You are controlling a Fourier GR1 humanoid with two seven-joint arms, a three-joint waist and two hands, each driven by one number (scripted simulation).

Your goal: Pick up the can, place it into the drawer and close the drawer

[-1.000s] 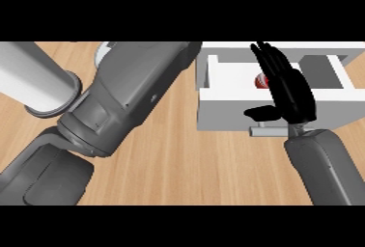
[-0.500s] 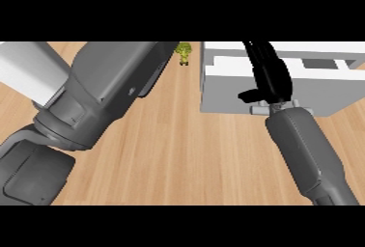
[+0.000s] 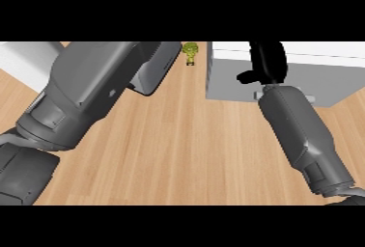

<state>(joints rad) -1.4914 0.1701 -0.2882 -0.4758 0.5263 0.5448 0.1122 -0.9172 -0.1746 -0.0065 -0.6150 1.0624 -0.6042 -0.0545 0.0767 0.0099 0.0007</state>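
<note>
Where two forearms cross the counter (image 3: 185, 144), one right hand (image 3: 267, 62) (fingers straight, nothing held) on one drawer (image 3: 235, 72).

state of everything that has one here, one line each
drawer: looks pushed in, no open compartment showing
right hand: open, fingers straight, laid against the drawer unit's front and top
can: not visible
left hand: out of view, only its forearm shows

The grey drawer (image 3: 285, 77) sits pushed in under the right hand's fingers (image 3: 267, 60), front panel facing out, can out of sight.
</note>
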